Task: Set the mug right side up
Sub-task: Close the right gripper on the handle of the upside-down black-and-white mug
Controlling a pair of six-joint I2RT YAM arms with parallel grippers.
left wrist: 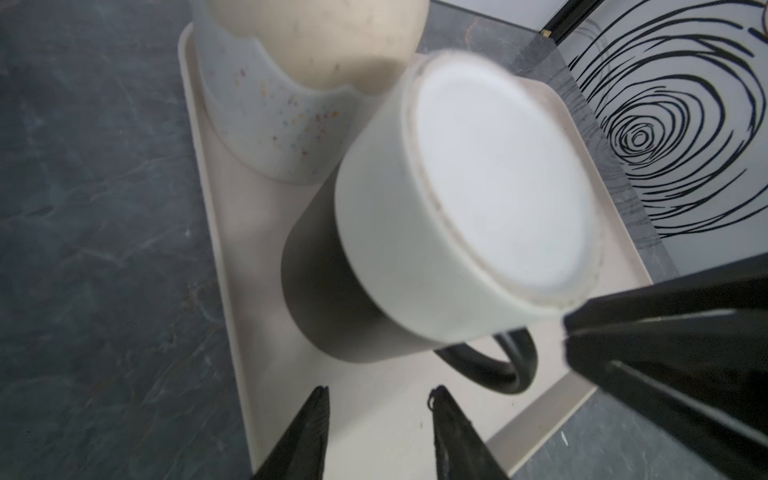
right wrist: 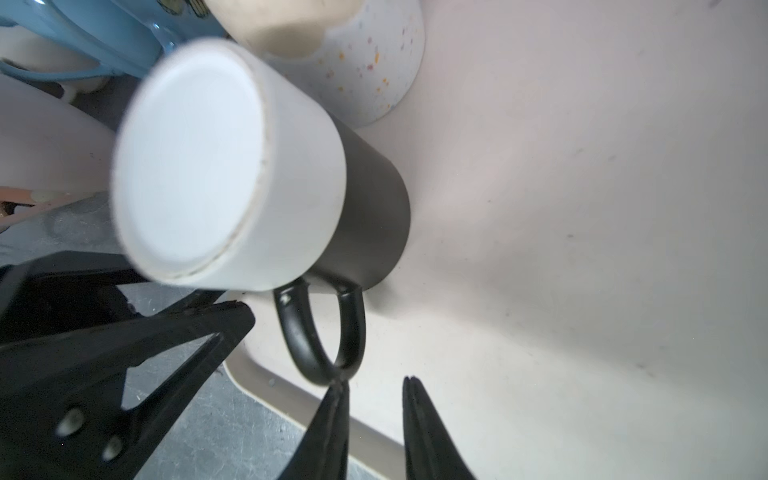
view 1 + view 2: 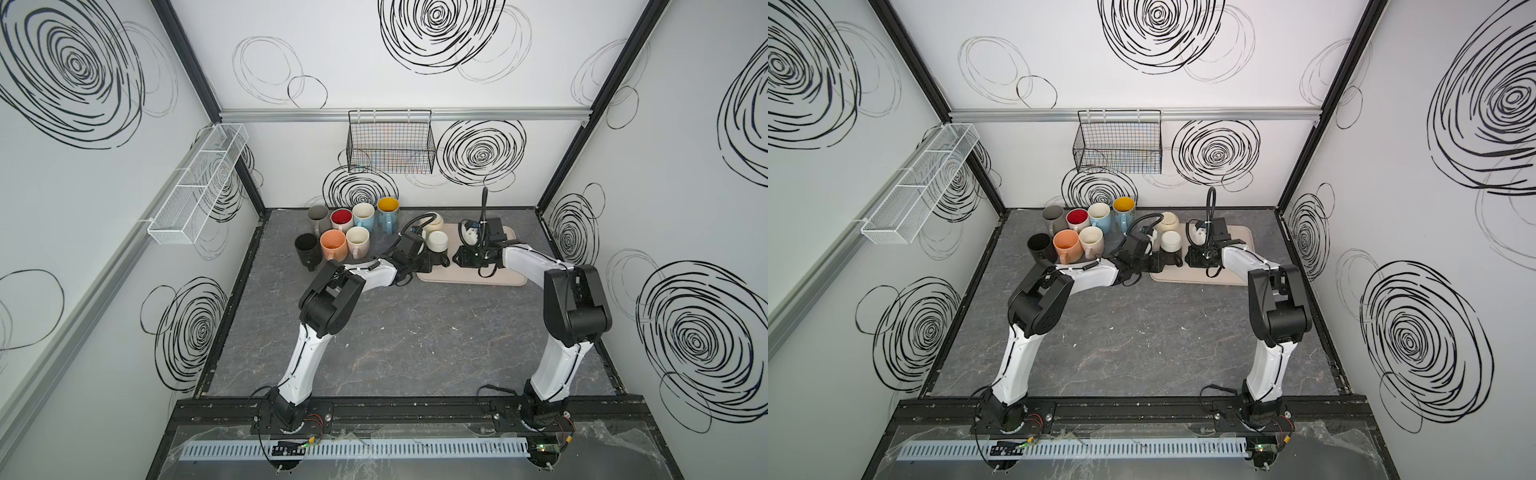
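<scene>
the mug [image 1: 436,208] stands upside down on the tray [image 1: 374,419], pale base up, so it needs flipping. the left fingers [image 1: 307,432] wait slightly apart, empty, beside its wall; the right fingers [image 2: 328,436], also parted and empty, are near the handle [image 2: 307,349], likely lining up a grip

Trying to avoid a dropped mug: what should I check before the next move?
1. Mug base-up on the tray: ok.
2. Handle faces the right gripper: ok.
3. Handle between the right jaws: not ok; they stand open beside it, and the fingertips are still short of the loop.
4. Left gripper open and empty: ok.
5. Clearance from the speckled mug: cannot tell.
</scene>
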